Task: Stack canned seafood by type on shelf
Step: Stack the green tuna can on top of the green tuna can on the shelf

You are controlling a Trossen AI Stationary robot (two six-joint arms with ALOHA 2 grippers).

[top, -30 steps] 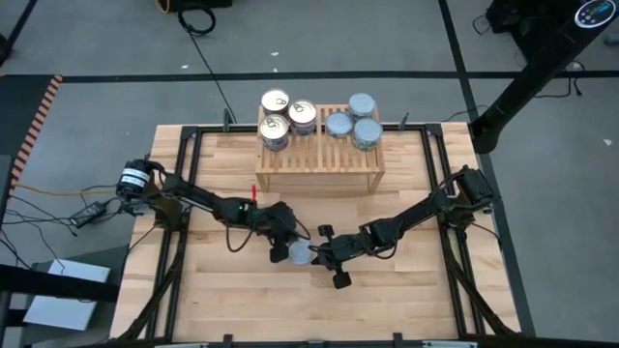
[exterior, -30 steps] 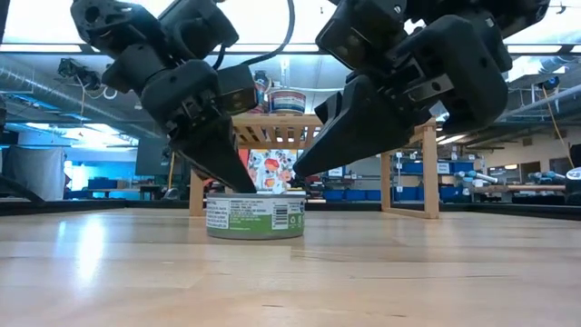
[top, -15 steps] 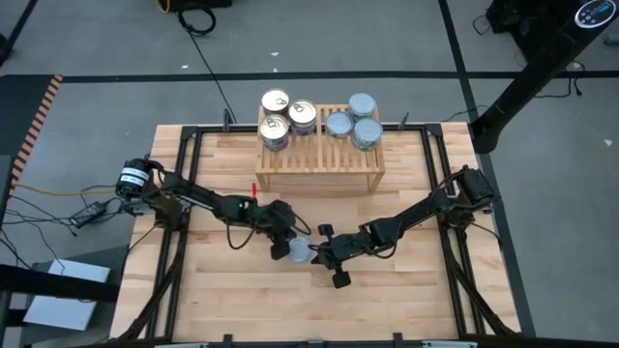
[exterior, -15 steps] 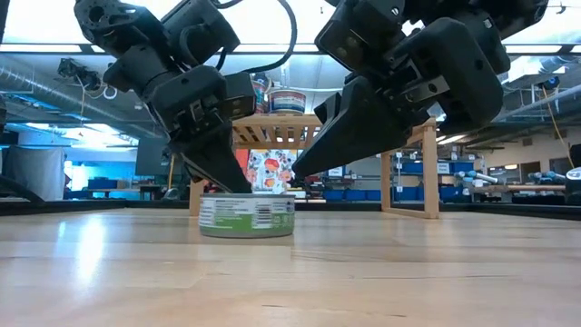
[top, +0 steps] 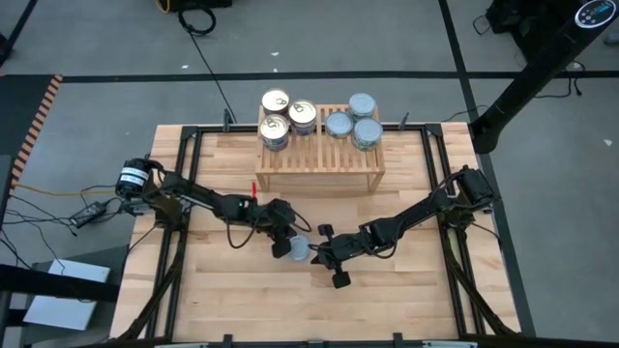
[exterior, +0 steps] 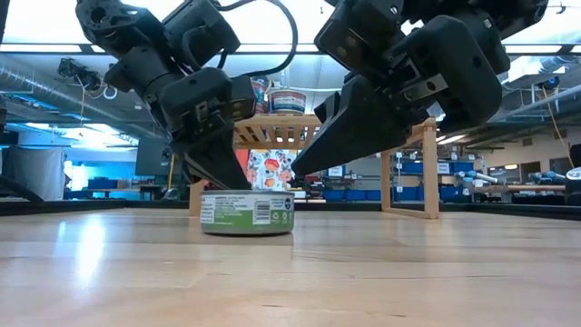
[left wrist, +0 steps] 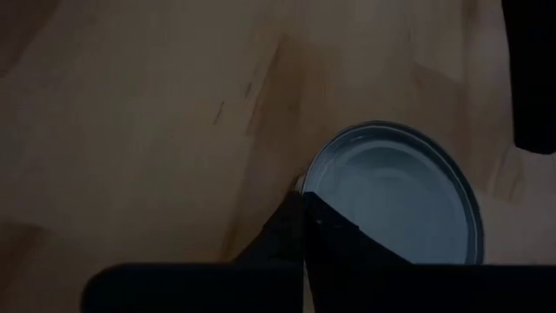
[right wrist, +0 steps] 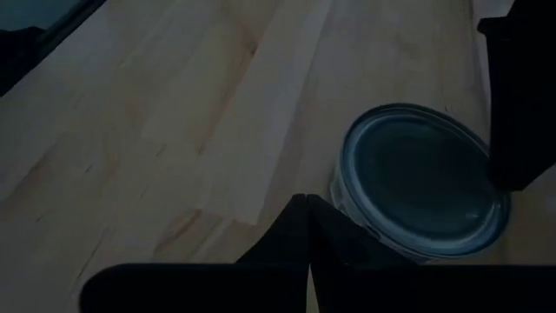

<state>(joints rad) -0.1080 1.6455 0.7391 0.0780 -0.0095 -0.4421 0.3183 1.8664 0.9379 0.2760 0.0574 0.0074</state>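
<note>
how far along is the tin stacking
Done: gold-topped tins sit on the left of the shelf, silver-topped tins on its right. In hand: one silver-topped tin stands on the table, unheld, with the shut left gripper and shut right gripper at its sides. Left: lifting it to the silver group.

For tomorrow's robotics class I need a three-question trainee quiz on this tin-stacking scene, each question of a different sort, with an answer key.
1. True or false: the left gripper is open around the tin on the table.
2. How many tin tops show on the shelf from above?
3. The top of the tin on the table is: A) pale gold, B) blue-grey silver, C) red.

Key:
1. False. Both the left gripper and the right gripper are shut, their tips at the tin's rim on opposite sides.
2. Six: three gold-topped tins on the shelf's left half, three silver-topped tins on its right half.
3. B.
</note>
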